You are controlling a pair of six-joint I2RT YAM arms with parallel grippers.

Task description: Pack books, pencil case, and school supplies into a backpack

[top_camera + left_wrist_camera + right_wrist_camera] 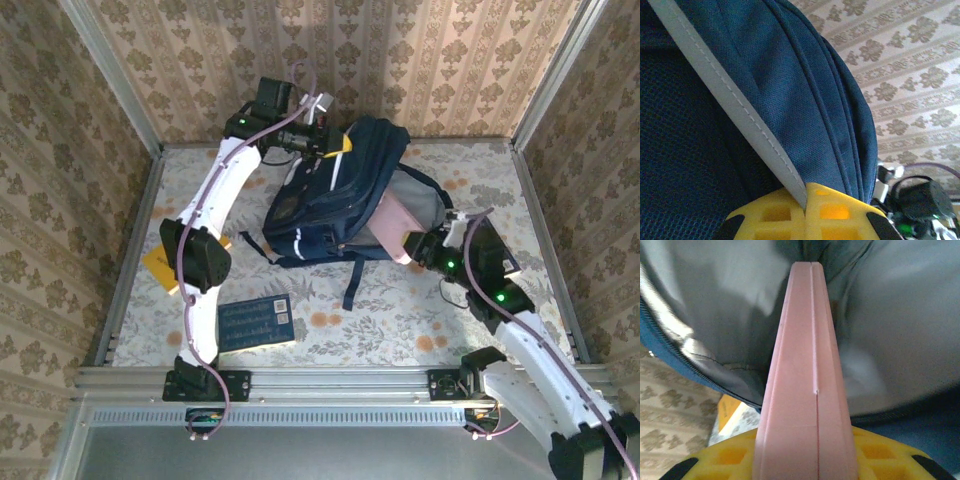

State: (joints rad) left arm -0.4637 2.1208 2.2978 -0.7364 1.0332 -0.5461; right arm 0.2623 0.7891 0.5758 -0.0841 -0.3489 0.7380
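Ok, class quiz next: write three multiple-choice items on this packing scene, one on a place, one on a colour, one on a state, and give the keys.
1. Where does the blue book lie?
A on the table by the left arm's base
B at the far right corner
C against the far wall

2. What colour is the pencil case?
A green
B pink
C white

3. The right gripper is:
A wide open
B shut on nothing
C shut on the pencil case

Key: 1A, it lies flat beside that base. 2B, the pouch is pale pink. 3C, it clamps the case at the backpack's mouth.
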